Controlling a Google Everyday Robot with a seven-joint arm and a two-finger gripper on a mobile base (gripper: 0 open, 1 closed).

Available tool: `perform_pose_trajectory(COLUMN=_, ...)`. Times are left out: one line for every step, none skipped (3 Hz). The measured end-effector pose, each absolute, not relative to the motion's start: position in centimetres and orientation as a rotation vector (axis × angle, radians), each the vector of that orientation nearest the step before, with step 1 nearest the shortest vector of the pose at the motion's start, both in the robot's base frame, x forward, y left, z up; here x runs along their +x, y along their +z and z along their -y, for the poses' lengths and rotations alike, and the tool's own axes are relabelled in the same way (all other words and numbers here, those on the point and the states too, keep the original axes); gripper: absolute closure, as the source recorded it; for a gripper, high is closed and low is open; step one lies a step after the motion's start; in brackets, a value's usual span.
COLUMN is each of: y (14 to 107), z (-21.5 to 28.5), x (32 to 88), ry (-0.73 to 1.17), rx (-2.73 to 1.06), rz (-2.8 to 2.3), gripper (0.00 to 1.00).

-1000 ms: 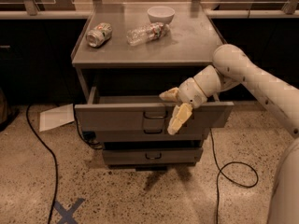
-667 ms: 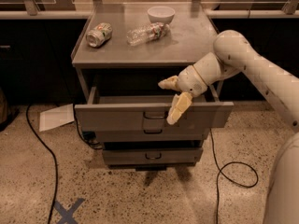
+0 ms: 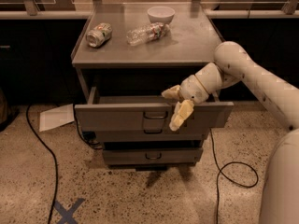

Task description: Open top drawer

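Observation:
The top drawer (image 3: 117, 116) of the grey metal cabinet is pulled out, its flat front standing well forward of the two drawers below. Its small dark wire handle (image 3: 153, 115) sits at the centre of the front. My gripper (image 3: 175, 107) hangs over the drawer's front edge just right of the handle, a little above it and not touching it. One pale finger (image 3: 171, 93) points left over the drawer's inside, the other (image 3: 181, 115) points down across the front, so the fingers are spread apart and hold nothing.
On the cabinet top (image 3: 196, 45) lie a crushed can (image 3: 99, 34), a plastic bottle (image 3: 147, 33) and a white bowl (image 3: 161, 14). The bottom drawer (image 3: 148, 156) is shut. Cables (image 3: 42, 143) and a sheet of paper (image 3: 55, 117) lie on the floor; blue tape (image 3: 69, 211) marks it.
My gripper has shifted slightly and is still near the handle. The drawer stays pulled out.

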State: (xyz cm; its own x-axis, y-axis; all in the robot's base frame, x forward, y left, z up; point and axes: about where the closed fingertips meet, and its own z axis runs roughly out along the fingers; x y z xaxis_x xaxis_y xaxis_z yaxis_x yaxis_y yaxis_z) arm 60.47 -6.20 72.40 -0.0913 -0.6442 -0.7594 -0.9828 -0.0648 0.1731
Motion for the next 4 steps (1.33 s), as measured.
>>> perform_pose_trajectory(y=69.4, z=6.6, x=58.9, ry=1.081, rx=-1.702, rz=-1.806, gripper=0.00)
perform_pose_trajectory(y=70.0, z=6.6, x=58.9, ry=1.082, rx=-1.701, rz=-1.807, gripper=0.00)
perform_pose_trajectory(y=69.8, z=6.7, x=58.5, ry=1.099, rx=-1.690, rz=-1.809, gripper=0.00)
perform_pose_trajectory(y=69.9, z=6.6, x=57.8, ry=1.120, rx=-1.691, rz=-1.812, gripper=0.00)
